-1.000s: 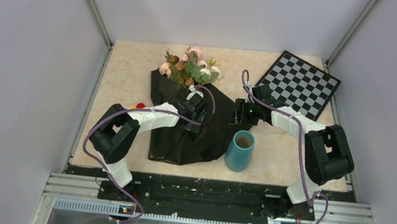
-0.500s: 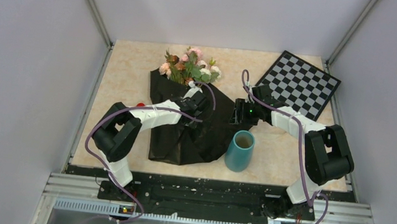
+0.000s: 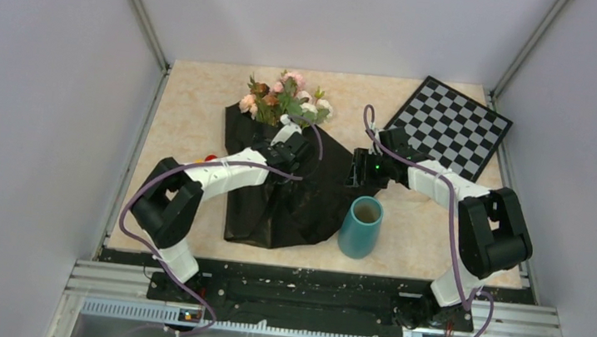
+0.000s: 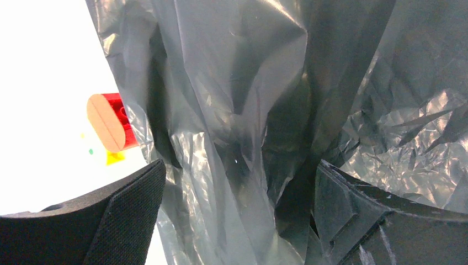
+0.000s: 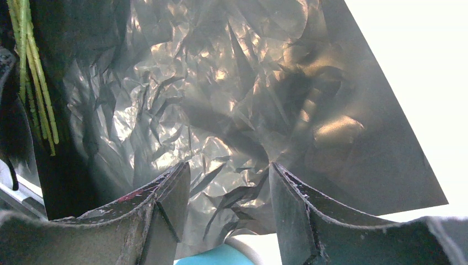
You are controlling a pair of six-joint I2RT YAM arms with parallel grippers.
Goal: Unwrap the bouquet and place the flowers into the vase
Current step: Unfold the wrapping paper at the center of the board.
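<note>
The wide-open left claw (image 4: 240,168), hovering over the black paper (image 3: 295,206) with the flowers (image 3: 287,100) behind it, should close on stems (image 5: 34,83) alone while the open right claw (image 5: 229,168) pins the paper.

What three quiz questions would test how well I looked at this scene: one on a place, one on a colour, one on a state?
1. Where does the checkerboard lie?
A. near left corner
B. far right corner
C. dead centre

2. What colour is the vase?
A. teal
B. red
C. white

3. What state is the vase in?
A. lying on its side
B. upright, no flowers inside
C. upright, full of flowers

Answers:
1. B, the board sits at the far right, partly past the edge.
2. A, its wall is plainly teal.
3. B, its open mouth faces up, while the flowers lie on the black paper.
</note>
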